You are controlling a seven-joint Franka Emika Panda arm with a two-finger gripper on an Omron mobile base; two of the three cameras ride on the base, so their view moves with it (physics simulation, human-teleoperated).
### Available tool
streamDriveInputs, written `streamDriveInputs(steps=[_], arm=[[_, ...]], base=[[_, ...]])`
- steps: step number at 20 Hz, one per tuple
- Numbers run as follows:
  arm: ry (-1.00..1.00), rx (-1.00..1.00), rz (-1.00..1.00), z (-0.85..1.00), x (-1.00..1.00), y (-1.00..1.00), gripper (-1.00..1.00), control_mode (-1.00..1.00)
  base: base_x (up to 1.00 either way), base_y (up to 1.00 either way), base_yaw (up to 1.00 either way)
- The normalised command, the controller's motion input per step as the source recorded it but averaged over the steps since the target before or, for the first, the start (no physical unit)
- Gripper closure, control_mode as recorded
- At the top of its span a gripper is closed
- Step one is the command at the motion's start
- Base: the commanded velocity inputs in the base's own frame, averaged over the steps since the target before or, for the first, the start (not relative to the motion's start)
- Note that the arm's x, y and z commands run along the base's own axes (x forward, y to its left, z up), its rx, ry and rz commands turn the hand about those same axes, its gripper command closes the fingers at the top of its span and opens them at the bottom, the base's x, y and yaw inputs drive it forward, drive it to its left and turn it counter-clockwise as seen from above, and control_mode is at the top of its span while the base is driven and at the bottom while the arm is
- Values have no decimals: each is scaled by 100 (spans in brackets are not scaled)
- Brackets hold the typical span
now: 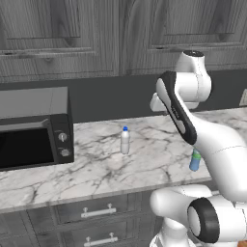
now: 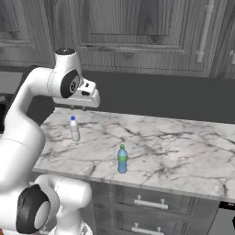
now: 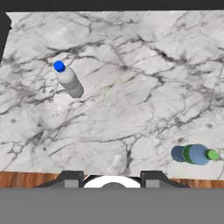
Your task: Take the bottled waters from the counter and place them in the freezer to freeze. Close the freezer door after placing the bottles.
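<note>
Bottles stand upright on the marble counter (image 2: 183, 142), well apart: the white bottle (image 1: 125, 140) with blue cap farther back, near the microwave (image 1: 34, 128); the blue bottle (image 2: 122, 159) with green cap close to the front edge, above the drawers (image 1: 96, 212); the gripper (image 2: 78, 107) hangs above the counter, fingers drawn narrow, holding nothing.

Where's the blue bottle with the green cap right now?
The blue bottle stands upright near the front edge of the counter, to the right of the white bottle in the right base view and closer to the robot.
</note>
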Motion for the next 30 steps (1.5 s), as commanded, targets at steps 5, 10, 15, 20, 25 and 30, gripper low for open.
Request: streamDriveInputs(steps=[5, 10, 15, 20, 25, 30], arm=[[-6, 2, 0, 0, 0, -28, -100, -100], [-12, 3, 0, 0, -3, -41, -100, -100], [-23, 5, 4, 0, -23, -57, -100, -100], [-32, 6, 10, 0, -47, -70, -100, -100], [-29, 11, 23, 0, -46, -68, -100, -100], [-36, 9, 33, 0, -25, -62, -100, -100]], base=[[0, 0, 0], [0, 0, 0], [0, 0, 0], [0, 0, 0], [0, 0, 0], [0, 0, 0]])
